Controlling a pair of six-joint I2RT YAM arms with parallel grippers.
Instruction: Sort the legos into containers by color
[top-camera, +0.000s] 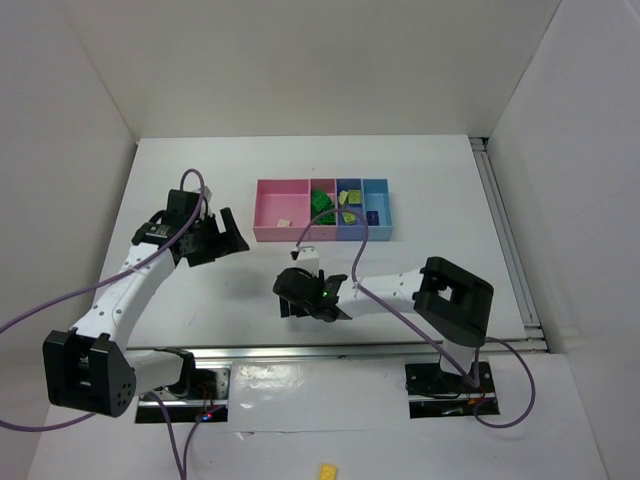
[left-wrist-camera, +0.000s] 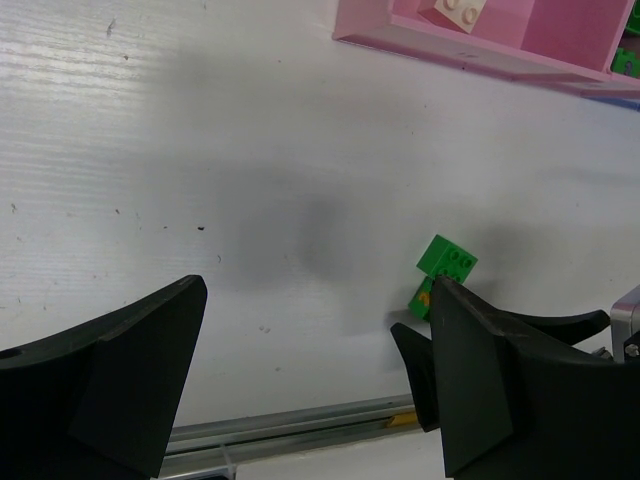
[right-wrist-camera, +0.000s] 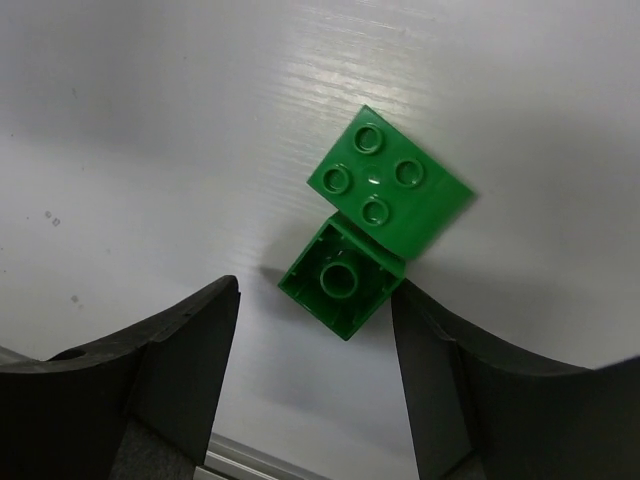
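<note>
Two bright green legos lie touching on the white table in the right wrist view: one studs up (right-wrist-camera: 392, 180), one tipped over with its hollow underside showing (right-wrist-camera: 340, 282). My right gripper (right-wrist-camera: 315, 340) is open low over the table. The tipped lego sits just ahead of the gap, close to the right finger (right-wrist-camera: 450, 380). From above, my right gripper (top-camera: 290, 297) hides both legos. They also show in the left wrist view (left-wrist-camera: 447, 262). My left gripper (left-wrist-camera: 315, 340) is open and empty, left of the containers (top-camera: 272, 200), where it also shows from above (top-camera: 225, 235). Green legos (top-camera: 322, 203) lie in the second compartment.
A cream brick (left-wrist-camera: 460, 12) lies in the left pink tray (left-wrist-camera: 480, 55). The blue (top-camera: 348, 228) and light blue (top-camera: 378, 195) compartments hold small pieces. A metal rail (left-wrist-camera: 300, 425) runs along the table's near edge. A yellow brick (top-camera: 327, 469) lies below the table edge.
</note>
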